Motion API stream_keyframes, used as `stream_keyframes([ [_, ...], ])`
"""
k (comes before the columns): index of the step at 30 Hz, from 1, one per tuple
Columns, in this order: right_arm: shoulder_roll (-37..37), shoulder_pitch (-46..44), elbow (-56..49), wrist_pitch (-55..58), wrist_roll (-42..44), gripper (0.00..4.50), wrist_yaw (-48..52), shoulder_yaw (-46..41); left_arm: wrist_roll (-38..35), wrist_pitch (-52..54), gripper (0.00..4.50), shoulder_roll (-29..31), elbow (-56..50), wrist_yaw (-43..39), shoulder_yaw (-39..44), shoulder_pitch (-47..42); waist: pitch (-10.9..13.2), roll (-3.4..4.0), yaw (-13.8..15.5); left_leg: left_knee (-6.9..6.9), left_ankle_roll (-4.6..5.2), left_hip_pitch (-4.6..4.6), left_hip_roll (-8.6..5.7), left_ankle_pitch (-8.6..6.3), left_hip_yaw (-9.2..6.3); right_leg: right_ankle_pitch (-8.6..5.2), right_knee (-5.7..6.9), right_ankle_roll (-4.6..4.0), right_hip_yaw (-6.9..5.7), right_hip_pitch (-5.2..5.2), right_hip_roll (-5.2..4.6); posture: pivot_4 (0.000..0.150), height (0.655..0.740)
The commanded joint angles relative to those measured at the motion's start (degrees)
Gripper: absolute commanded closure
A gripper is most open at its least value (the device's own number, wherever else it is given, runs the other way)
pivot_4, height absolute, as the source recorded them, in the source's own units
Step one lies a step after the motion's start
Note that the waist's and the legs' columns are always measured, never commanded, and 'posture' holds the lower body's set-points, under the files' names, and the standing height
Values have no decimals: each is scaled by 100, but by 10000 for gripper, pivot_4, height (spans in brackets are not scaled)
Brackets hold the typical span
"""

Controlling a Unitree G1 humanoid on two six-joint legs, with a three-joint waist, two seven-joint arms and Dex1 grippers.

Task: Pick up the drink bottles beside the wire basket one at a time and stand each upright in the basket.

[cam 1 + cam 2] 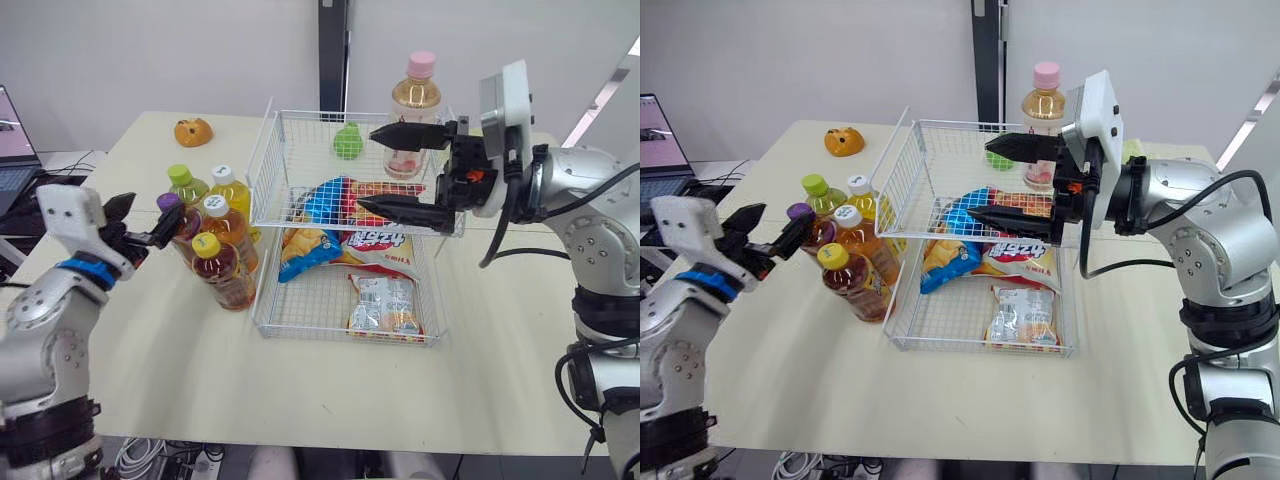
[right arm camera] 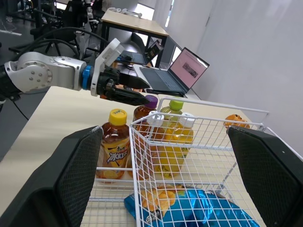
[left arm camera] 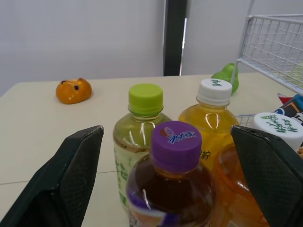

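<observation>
Though wide open, left gripper (image 1: 152,215) near purple-capped bottle (image 3: 176,165).

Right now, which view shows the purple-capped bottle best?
The left wrist view: the purple-capped bottle sits close up, cap and shoulder plain, framed by the open left tool. The eye views show it small, partly behind that tool. The right wrist view shows its cap far off.

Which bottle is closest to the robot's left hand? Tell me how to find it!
Find the wire basket on the table; five bottles stand bunched just outside its left side. Your bottle is at the bunch's outer edge, right in front of the open left gripper. Only it has a purple cap; the others' are green, white or yellow.
</observation>
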Motion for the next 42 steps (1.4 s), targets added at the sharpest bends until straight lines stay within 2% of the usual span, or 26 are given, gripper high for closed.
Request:
stream_keyframes([
  [1, -142, 12, -309, 115, 134, 0, -198, -300, 264, -398, 241, 11, 366, -41, -202, -283, 0, 0, -9, 0, 0, 0, 0, 0, 0, 0, -1, 0, 0, 0, 0, 1500, 7400],
  [9, -263, 110, -562, 277, 292, 0, -369, -403, 386, -692, 241, -42, 689, -160, -368, -315, 0, 0, -17, -42, -26, 2, -1, 15, 5, 0, -31, 1, -2, -2, 0, 1500, 7400],
  [10, -264, 97, -568, 287, 312, 0, -393, -406, 396, -723, 4056, -37, 715, -181, -372, -301, 0, 0, -17, -49, -27, 2, -2, 16, 6, 0, -34, 1, -3, -3, 0, 1500, 7400],
  [11, -261, 93, -567, 283, 321, 0, -412, -393, 387, -771, 5403, -38, 753, -236, -379, -304, 0, 0, -17, -52, -28, 2, -2, 17, 7, 0, -36, 1, -3, -3, 0, 1500, 7400],
  [19, -305, 148, -606, 278, 395, 0, -408, -400, 316, -906, 31053, -33, 811, -350, -315, -286, 1, 0, -18, -59, -30, 4, -1, 18, 10, -1, -42, 2, -3, -4, 0, 1500, 7400],
  [24, -289, 224, -686, 238, 396, 0, -432, -375, 179, -947, 31372, 24, 648, -488, -100, 6, 1, 0, -35, -61, -30, 5, -1, 18, 11, -1, -43, 2, -3, -4, 0, 1500, 7400],
  [28, -294, 284, -715, 217, 451, 0, -430, -450, -257, -649, 31372, 356, 240, -730, 313, 249, 3, 1, -54, -68, -31, 6, 0, 18, 14, -1, -50, 3, -1, -5, 0, 1500, 7400],
  [32, -217, 167, -438, 63, 401, 0, -329, -432, -920, 118, 31372, 1134, -58, -1061, 843, 156, 11, -1, -45, -68, -31, -12, 3, 18, 13, -2, -49, 4, -4, -23, 1, 1500, 7400],
  [35, -114, 48, -158, -152, 245, 0, -240, -334, -1445, 745, 31372, 1978, -265, -1571, 1531, 246, 17, -15, -42, -64, -35, -40, 4, 21, 9, -1, -46, 4, -12, -45, 1, 1500, 7400],
  [38, -66, -80, 41, -256, 191, 0, -173, -301, -1997, 1421, 31372, 2566, -300, -1781, 2061, 127, 18, -14, -28, -60, -37, -67, 2, 23, 9, -1, -46, 3, -12, -70, -2, 1500, 7400],
  [42, -52, -142, 181, -351, 155, 0, -93, -266, -2802, 2217, 31372, 3509, 72, -1921, 2264, -727, 23, -11, 14, -61, -37, -78, 1, 23, 5, -2, -55, 4, -19, -76, -2, 1500, 7400],
])
